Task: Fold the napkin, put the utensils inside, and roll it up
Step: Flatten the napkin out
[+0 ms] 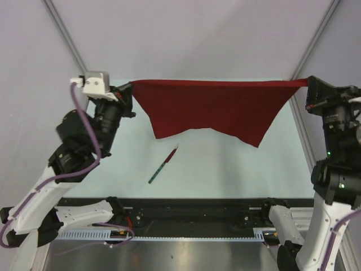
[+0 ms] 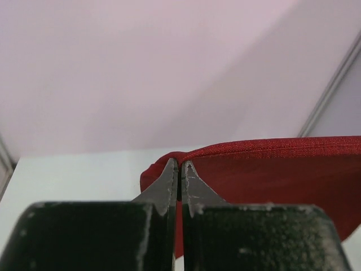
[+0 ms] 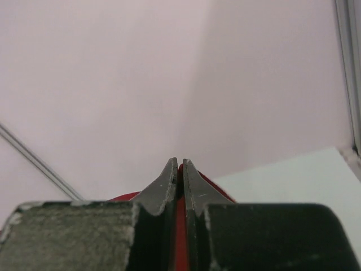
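Across the upper middle of the overhead view, the napkin [image 1: 214, 110] hangs in the air as a taut red sheet. Its top edge is drawn straight between two corners, and its lower edge sags in uneven points above the surface [image 1: 242, 169]. The left gripper [image 1: 128, 87] has its fingers pressed together on the upper-left corner, and the right gripper [image 1: 309, 83] pinches the upper-right corner the same way; both wrist views show red cloth caught between closed fingertips. Holding it stretched and lifted like this probably lets the cloth fall flat and free of creases, so it can be laid down squarely for the fold, which is not yet made. Below the napkin's lower-left part, apart from it, the knife [image 1: 163, 165] lies slanted on the surface with its blade toward the cloth. It sits near where the hanging edge could come down, so a careless lowering might bury or nudge it before the fold is ready. Slanting frame poles [image 1: 62, 28] rise at the upper corners, the right one passing behind the cloth's corner.
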{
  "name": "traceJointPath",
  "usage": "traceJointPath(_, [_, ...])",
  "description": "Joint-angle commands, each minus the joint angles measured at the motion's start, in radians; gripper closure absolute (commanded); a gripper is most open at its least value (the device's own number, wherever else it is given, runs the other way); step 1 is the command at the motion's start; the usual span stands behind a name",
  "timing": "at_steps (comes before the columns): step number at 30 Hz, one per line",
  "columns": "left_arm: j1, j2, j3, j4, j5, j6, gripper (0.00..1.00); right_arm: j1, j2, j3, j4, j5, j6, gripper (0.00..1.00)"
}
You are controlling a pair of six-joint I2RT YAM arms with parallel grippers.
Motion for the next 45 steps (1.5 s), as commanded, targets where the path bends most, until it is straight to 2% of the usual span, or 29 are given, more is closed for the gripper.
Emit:
traceJointPath(1, [0.024, -0.066, 0.092, -0.023, -0.079, 0.165, 1.0, -0.021, 0.008, 0.109, -0.048, 0.165, -0.068, 1.0])
traceJointPath(4, [0.029, -0.04, 0.096, -0.002, 0.052, 0.185, 0.99, -0.021, 0.077, 0.102, -0.01, 0.161, -0.075, 1.0])
traceJointPath(9, [0.136, 0.153, 0.151, -0.062, 0.133, 0.176, 1.0, -0.022, 0.235, 0.037, 0.042, 0.084, -0.052, 1.0])
traceJointPath(13, [0.214, 0.2, 0.171, -0.066, 0.185, 0.145, 1.0, -0.024, 0.271, -0.009, 0.086, 0.095, -0.058, 1.0])
traceJointPath(24, [0.219, 0.076, 0.202, -0.077, 0.314, 0.124, 1.0, -0.027, 0.104, 0.085, 0.009, 0.199, -0.14, 1.0])
traceJointPath(28, [0.219, 0.082, 0.343, -0.242, 0.317, 0.116, 1.0, -0.027, 0.028, 0.114, 0.001, 0.23, -0.158, 1.0])
traceJointPath(33, [0.217, 0.053, 0.404, -0.316, 0.359, 0.088, 1.0, -0.027, -0.033, 0.178, -0.019, 0.276, -0.181, 1.0])
traceJointPath(40, [0.219, 0.054, 0.49, -0.382, 0.371, 0.05, 1.0, -0.027, -0.064, 0.214, 0.004, 0.352, -0.19, 1.0])
traceJointPath(45, [0.219, 0.104, 0.447, -0.306, 0.385, 0.05, 1.0, -0.025, -0.016, 0.117, 0.094, 0.343, -0.186, 1.0])
